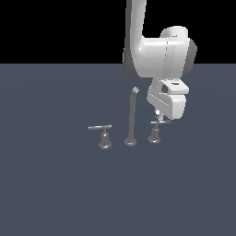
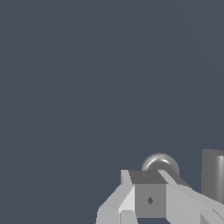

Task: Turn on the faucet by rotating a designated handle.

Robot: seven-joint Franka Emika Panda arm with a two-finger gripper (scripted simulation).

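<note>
Three grey metal pieces of the faucet (image 1: 130, 120) are seen left to right: a long-bar lever (image 1: 102, 134), the spout, then the handle (image 1: 156, 130) at right. The gripper (image 1: 159, 115) is poised just above its short bar; finger spread cannot be told. Rigid, probably slick, the bar is best pushed near its tip.

— What sort of place is this?
— A simulated scene, not a real room — a flat, featureless slate-blue floor (image 1: 50, 184) meeting a plain black backdrop (image 1: 55, 27).
— Any furnishing?
— Only a small grey metal three-piece faucet set (image 1: 131, 120) standing under a smooth white robot arm (image 1: 156, 55).
</note>
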